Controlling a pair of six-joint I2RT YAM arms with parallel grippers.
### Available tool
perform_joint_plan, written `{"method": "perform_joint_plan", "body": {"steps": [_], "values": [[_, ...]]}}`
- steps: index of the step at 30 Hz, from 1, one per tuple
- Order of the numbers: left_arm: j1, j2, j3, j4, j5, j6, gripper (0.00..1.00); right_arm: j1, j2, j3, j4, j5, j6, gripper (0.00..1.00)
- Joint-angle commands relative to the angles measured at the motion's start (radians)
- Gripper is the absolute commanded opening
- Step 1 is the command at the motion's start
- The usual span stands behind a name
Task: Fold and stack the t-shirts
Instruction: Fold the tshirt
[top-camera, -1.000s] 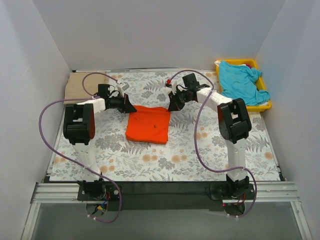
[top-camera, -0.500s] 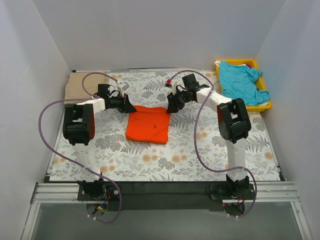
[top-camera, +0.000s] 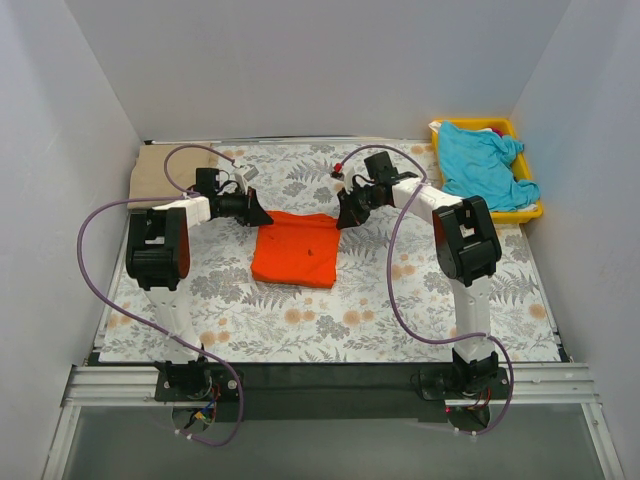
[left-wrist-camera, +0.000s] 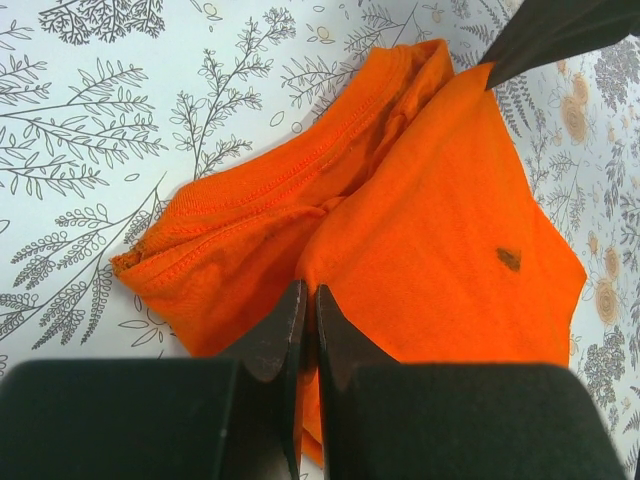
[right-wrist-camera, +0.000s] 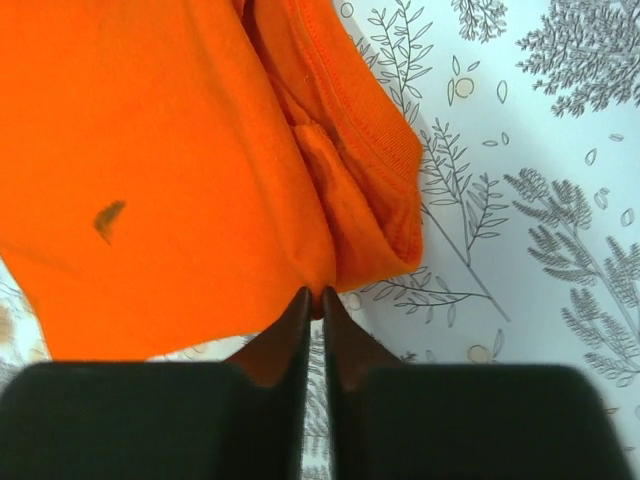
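Note:
The orange-red t-shirt (top-camera: 296, 250) lies folded in a rough rectangle on the printed cloth at the middle. My left gripper (top-camera: 262, 217) is shut on its far left corner; in the left wrist view (left-wrist-camera: 308, 292) the jaws pinch the top layer of the shirt (left-wrist-camera: 440, 200). My right gripper (top-camera: 342, 217) is shut on its far right corner; in the right wrist view (right-wrist-camera: 313, 295) the jaws nip the shirt's (right-wrist-camera: 150, 150) edge. The turquoise t-shirt (top-camera: 484, 162) lies crumpled in the yellow tray. The tan cardboard lies flat at the far left.
The yellow tray (top-camera: 536, 209) stands at the far right by the white wall. The grey fern-and-flower cloth (top-camera: 400, 300) covers the table. White walls close in the left, back and right sides. Purple cables loop from both arms.
The right gripper has shifted very slightly at the shirt's far right corner. The left arm and the shirt look unchanged.

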Motion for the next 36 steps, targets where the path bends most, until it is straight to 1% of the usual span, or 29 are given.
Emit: {"method": "perform_joint_plan", "body": {"steps": [1, 2, 4, 9, 12, 15, 17, 18, 21, 27, 31, 36], "values": [[0.003, -0.047, 0.017, 0.013, 0.012, -0.004, 0.00, -0.005, -0.018, -0.001, 0.003, -0.036, 0.004, 0.08], [0.003, -0.054, 0.015, 0.013, 0.015, -0.007, 0.00, -0.004, -0.027, -0.002, 0.003, -0.039, 0.005, 0.01], [0.003, -0.073, 0.002, 0.012, 0.016, -0.016, 0.00, -0.004, -0.064, -0.008, 0.003, -0.056, 0.011, 0.01], [0.009, -0.204, -0.066, 0.012, 0.015, -0.019, 0.00, -0.004, -0.177, -0.031, 0.002, -0.093, 0.031, 0.01], [0.018, -0.264, -0.107, 0.003, 0.012, -0.024, 0.00, 0.003, -0.214, -0.045, -0.007, -0.102, 0.035, 0.01], [0.024, -0.291, -0.118, -0.003, 0.018, -0.031, 0.00, 0.011, -0.225, -0.033, -0.012, -0.102, 0.036, 0.01], [0.024, -0.300, -0.107, -0.003, 0.012, -0.042, 0.00, 0.011, -0.216, 0.004, -0.015, -0.102, 0.045, 0.01], [0.055, -0.300, -0.100, -0.003, 0.013, -0.047, 0.00, 0.012, -0.202, 0.019, -0.017, -0.101, 0.048, 0.01], [0.061, -0.266, -0.061, 0.010, 0.012, -0.057, 0.00, 0.011, -0.149, 0.093, -0.023, -0.087, 0.051, 0.01], [0.061, -0.104, 0.037, 0.069, -0.019, -0.120, 0.00, 0.011, 0.017, 0.220, -0.026, -0.058, 0.050, 0.01], [0.053, 0.005, 0.101, 0.089, -0.033, -0.137, 0.00, 0.002, 0.080, 0.207, -0.020, -0.027, 0.042, 0.01], [0.040, 0.047, 0.132, 0.118, -0.053, -0.140, 0.00, -0.023, 0.062, 0.119, 0.037, -0.003, 0.044, 0.01]]}}
